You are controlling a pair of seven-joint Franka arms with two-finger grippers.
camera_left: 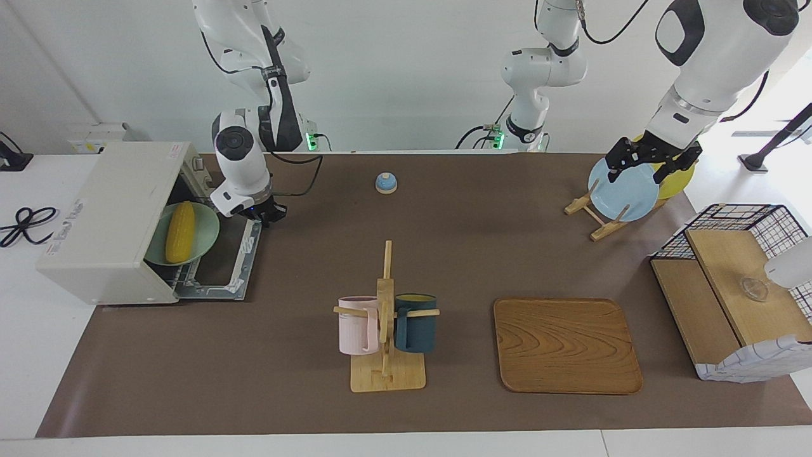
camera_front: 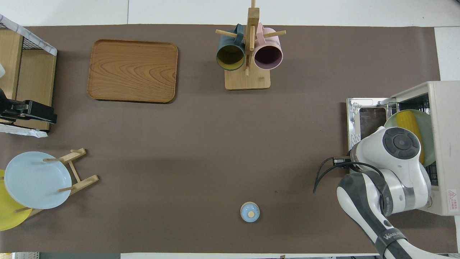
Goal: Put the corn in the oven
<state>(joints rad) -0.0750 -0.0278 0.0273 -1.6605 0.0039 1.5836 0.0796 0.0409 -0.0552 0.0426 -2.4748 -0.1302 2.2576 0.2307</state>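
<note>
The corn (camera_left: 180,231) lies on a pale green plate (camera_left: 207,236) on the wire rack inside the oven (camera_left: 108,216), at the right arm's end of the table. The oven door (camera_left: 231,257) is folded down flat. In the overhead view the corn (camera_front: 408,122) and the oven (camera_front: 444,108) show partly under my right arm. My right gripper (camera_left: 263,212) hangs empty-looking over the door's corner nearest the robots, apart from the corn. My left gripper (camera_left: 650,166) is open and waits high up near the wire shelf.
A small blue bell (camera_left: 386,183) sits near the robots. A wooden mug stand (camera_left: 386,317) holds a pink and a dark blue mug. A wooden tray (camera_left: 566,346) lies beside it. A dish rack holds the blue plate and a yellow plate (camera_left: 677,181). A wire shelf (camera_left: 736,285) stands at the left arm's end.
</note>
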